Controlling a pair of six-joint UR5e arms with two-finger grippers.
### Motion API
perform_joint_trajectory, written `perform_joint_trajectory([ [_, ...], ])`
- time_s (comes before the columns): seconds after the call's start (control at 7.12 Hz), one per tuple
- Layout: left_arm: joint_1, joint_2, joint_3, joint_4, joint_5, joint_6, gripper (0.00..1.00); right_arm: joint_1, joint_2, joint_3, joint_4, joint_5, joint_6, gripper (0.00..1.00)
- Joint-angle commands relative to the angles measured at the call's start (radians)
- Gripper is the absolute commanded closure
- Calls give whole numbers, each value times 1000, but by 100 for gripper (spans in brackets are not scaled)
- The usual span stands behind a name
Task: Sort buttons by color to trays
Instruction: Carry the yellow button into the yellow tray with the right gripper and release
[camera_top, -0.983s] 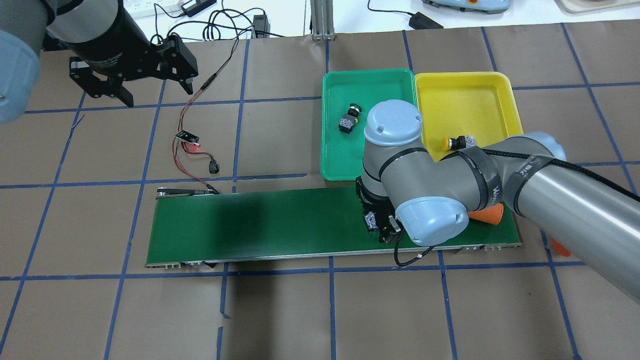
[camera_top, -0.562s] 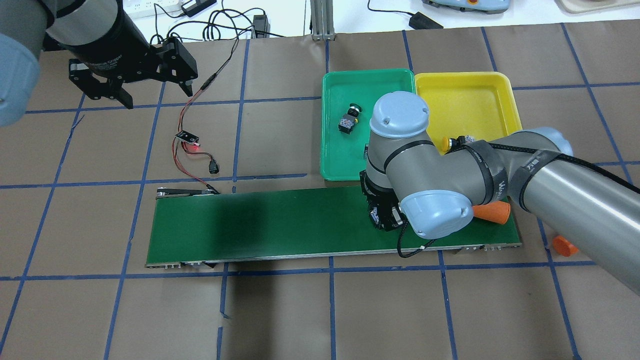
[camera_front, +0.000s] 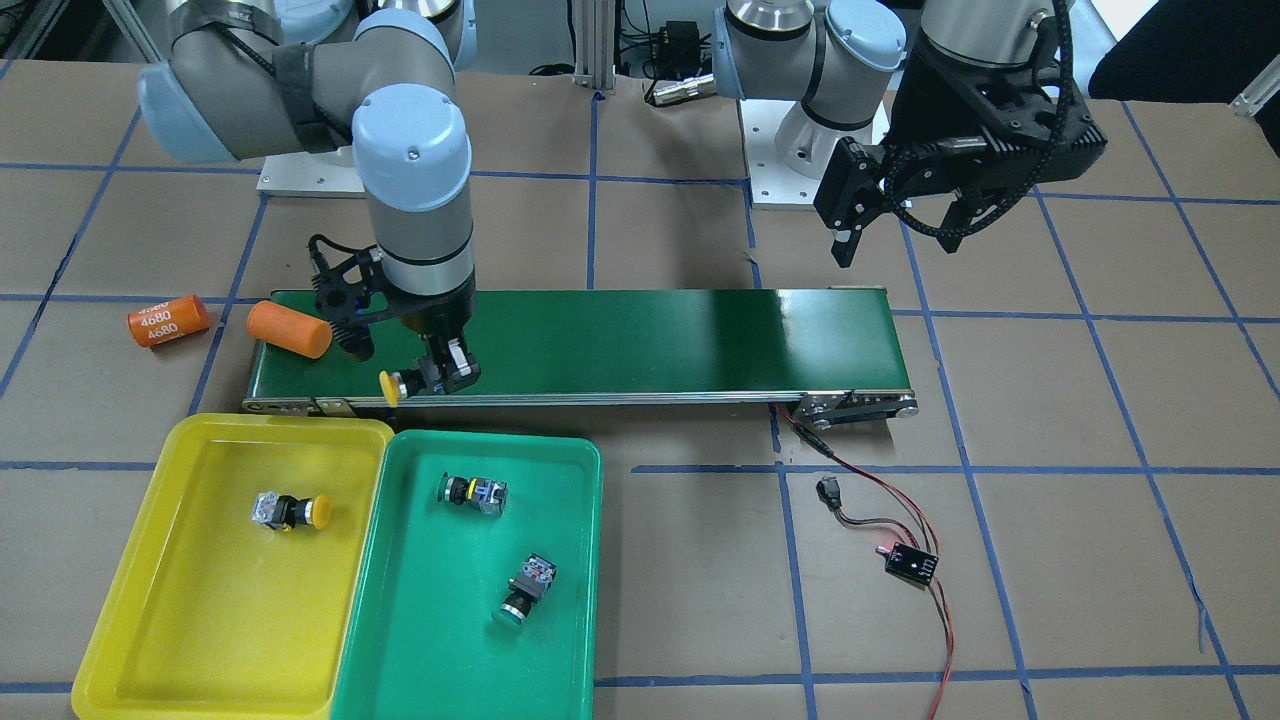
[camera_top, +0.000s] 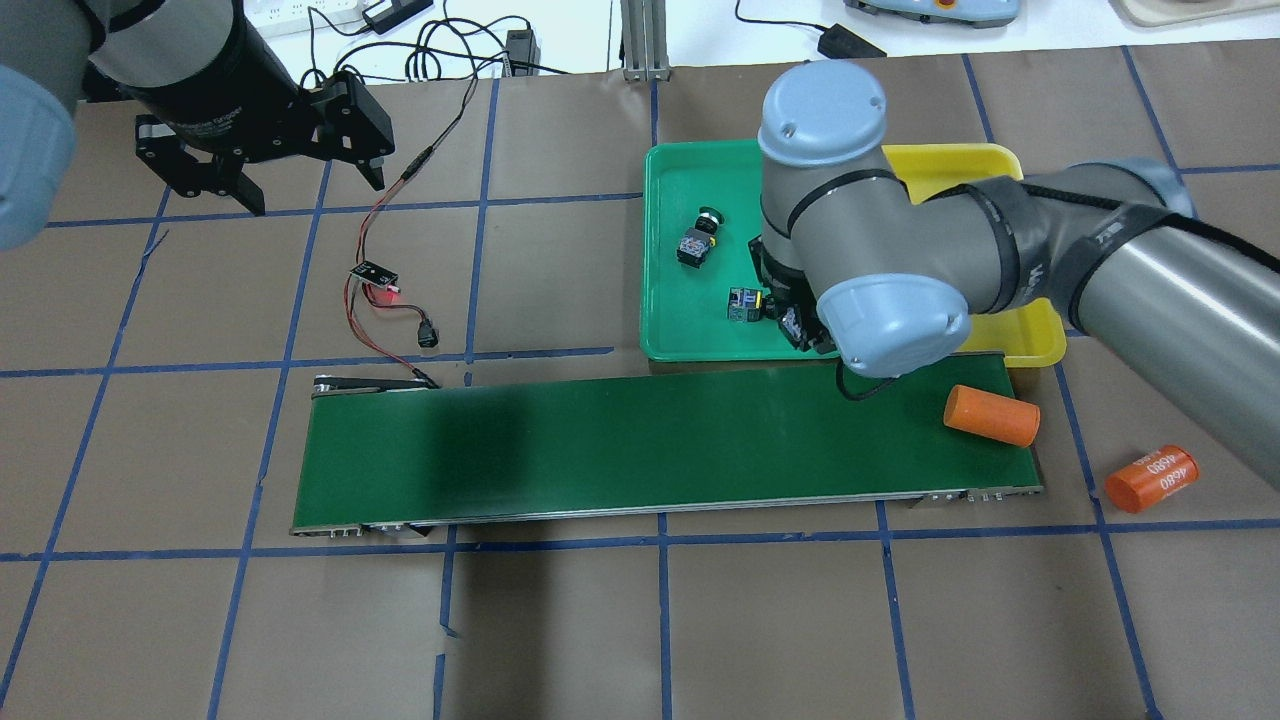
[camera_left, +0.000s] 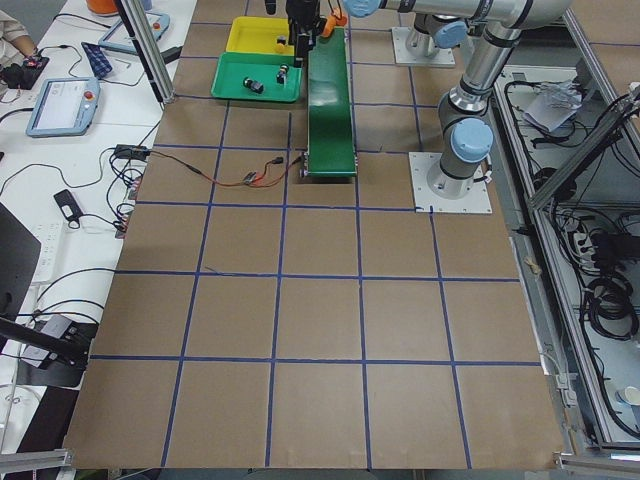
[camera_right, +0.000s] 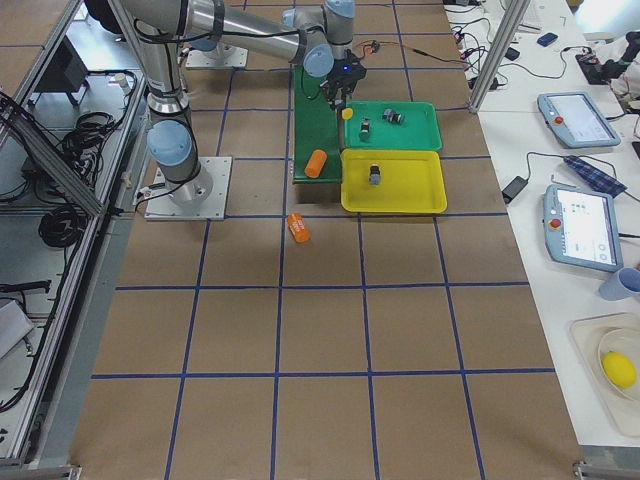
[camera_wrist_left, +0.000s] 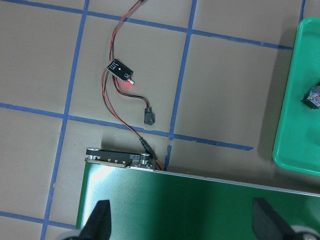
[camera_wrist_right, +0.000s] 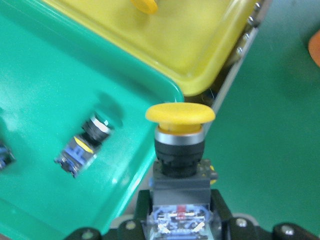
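Overhead opposes front view, sides distant, wrists close, all share green tray

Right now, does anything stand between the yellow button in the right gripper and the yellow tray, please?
Nothing visible does. The right gripper holds the yellow button at the belt edge nearest the yellow tray. A second button lies inside that tray, the orange cylinder aside on the belt.

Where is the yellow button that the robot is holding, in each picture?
Front-facing: yellow button at the belt's edge, near the green tray.
Overhead: hidden under the right arm.
Exterior left: too small to tell.
Exterior right: yellow cap at the tray's edge.
Left wrist: not in it.
Right wrist: centre.
Landmark: the green tray.
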Motion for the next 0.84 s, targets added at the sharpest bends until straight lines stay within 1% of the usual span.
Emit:
perform_joint_trajectory([
  [0.0, -1, -11, 7, 0, 0, 1, 0, -118, 96, -120, 2, 2, -278, 100],
  [0.14, -3, -8, 7, 0, 2, -1, 0, -149, 136, -123, 1, 54, -302, 100],
  [0.28, -1, 2, -7, 0, 0, 1, 0, -178, 160, -140, 1, 78, -321, 100],
  [0.42, -1, -1, -7, 0, 0, 1, 0, -201, 186, -154, -30, 80, -380, 100],
  [0.56, -3, -1, -7, 0, 0, 1, 0, -213, 221, -156, -71, 79, -410, 100],
  [0.7, -1, -4, -2, 0, 0, 2, 0, -221, 235, -154, -86, 79, -412, 100],
])
